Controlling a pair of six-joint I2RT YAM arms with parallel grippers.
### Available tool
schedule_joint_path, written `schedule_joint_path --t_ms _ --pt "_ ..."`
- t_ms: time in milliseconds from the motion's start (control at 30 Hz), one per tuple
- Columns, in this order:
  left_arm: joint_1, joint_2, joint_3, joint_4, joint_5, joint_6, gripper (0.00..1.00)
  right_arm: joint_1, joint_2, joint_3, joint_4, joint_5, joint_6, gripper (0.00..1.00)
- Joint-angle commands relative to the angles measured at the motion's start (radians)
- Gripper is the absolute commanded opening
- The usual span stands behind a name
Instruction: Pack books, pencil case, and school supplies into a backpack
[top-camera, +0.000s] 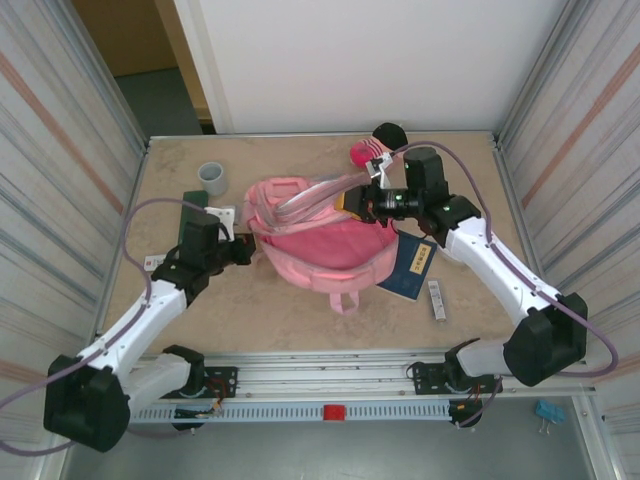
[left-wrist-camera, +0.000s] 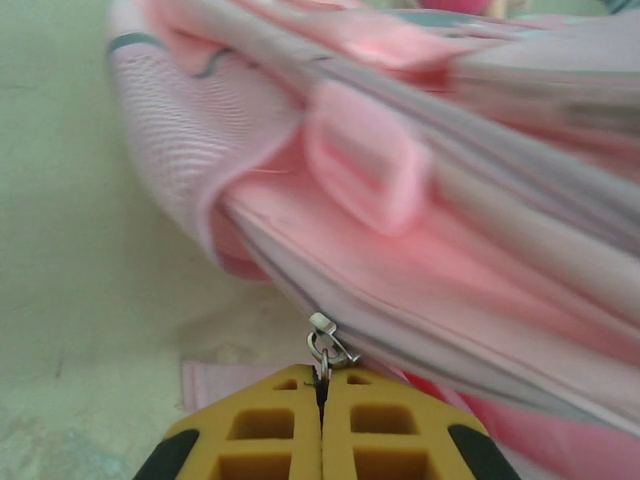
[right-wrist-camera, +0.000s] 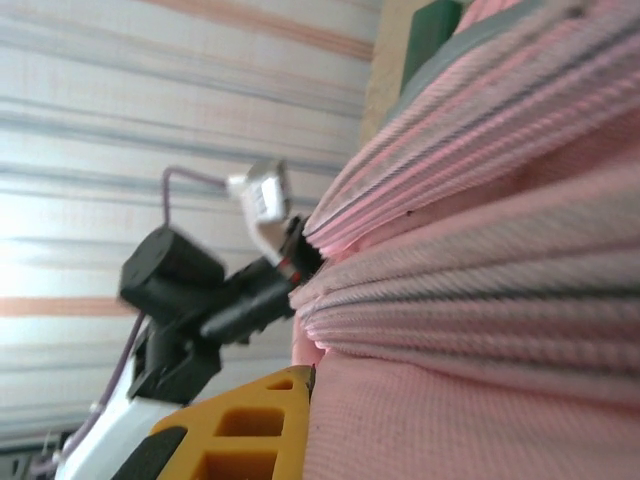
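The pink backpack (top-camera: 322, 245) lies in the middle of the table. My left gripper (top-camera: 243, 251) is at its left edge, shut on a metal zipper pull (left-wrist-camera: 331, 346), and the yellow fingers (left-wrist-camera: 270, 430) are pressed together. My right gripper (top-camera: 374, 199) is shut on a fold of the backpack's fabric (right-wrist-camera: 480, 400) at its upper right, holding that edge raised. One yellow finger (right-wrist-camera: 255, 425) shows; the other is hidden behind the cloth. The dark blue book (top-camera: 411, 268) lies partly under the backpack's right side. The dark green pencil case (top-camera: 188, 213) is half hidden behind my left arm.
A grey-white strip (top-camera: 437, 299) lies right of the book. A white box (top-camera: 226, 214) and a small white card (top-camera: 154, 262) sit near my left arm. A grey cup (top-camera: 212, 178) stands at the back left, a pink doll with black hair (top-camera: 377, 146) at the back.
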Motion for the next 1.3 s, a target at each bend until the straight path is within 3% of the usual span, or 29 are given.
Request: schedule_joint_path --t_ms 0,67,133,233,367,500,700,967,1100,1267 --pt "0.046 0.066 0.009 0.076 -0.091 0.027 0.00 -0.004 -0.054 0.062 -0.032 -0.150 -0.079 0.00" --pt "0.050 0.095 0.028 0.081 -0.084 0.029 0.02 -0.001 -0.041 0.059 -0.010 -0.121 -0.072 0.00" --pt "0.051 0.096 0.047 0.081 -0.051 0.014 0.23 0.010 -0.018 0.060 0.014 -0.095 -0.069 0.00" --pt "0.051 0.051 0.076 0.041 -0.021 -0.036 0.45 0.044 0.022 0.072 0.038 -0.026 -0.080 0.00" --pt "0.051 -0.051 0.119 -0.062 -0.073 -0.097 0.57 0.103 0.088 0.109 0.069 0.065 -0.111 0.00" --pt "0.051 -0.134 0.160 -0.168 -0.187 -0.115 0.61 0.163 0.152 0.128 0.166 0.183 -0.091 0.00" --pt "0.053 -0.177 0.194 -0.225 -0.269 -0.088 0.62 0.220 0.270 0.159 0.296 0.283 -0.047 0.00" --pt "0.053 -0.160 0.192 -0.204 -0.269 -0.111 0.62 0.280 0.382 0.123 0.428 0.437 0.085 0.02" --pt "0.052 -0.147 0.196 -0.210 -0.233 -0.134 0.62 0.321 0.399 0.089 0.416 0.443 0.154 0.13" --pt "0.052 -0.136 0.196 -0.235 -0.173 -0.144 0.62 0.370 0.333 0.022 0.221 0.461 0.147 0.49"
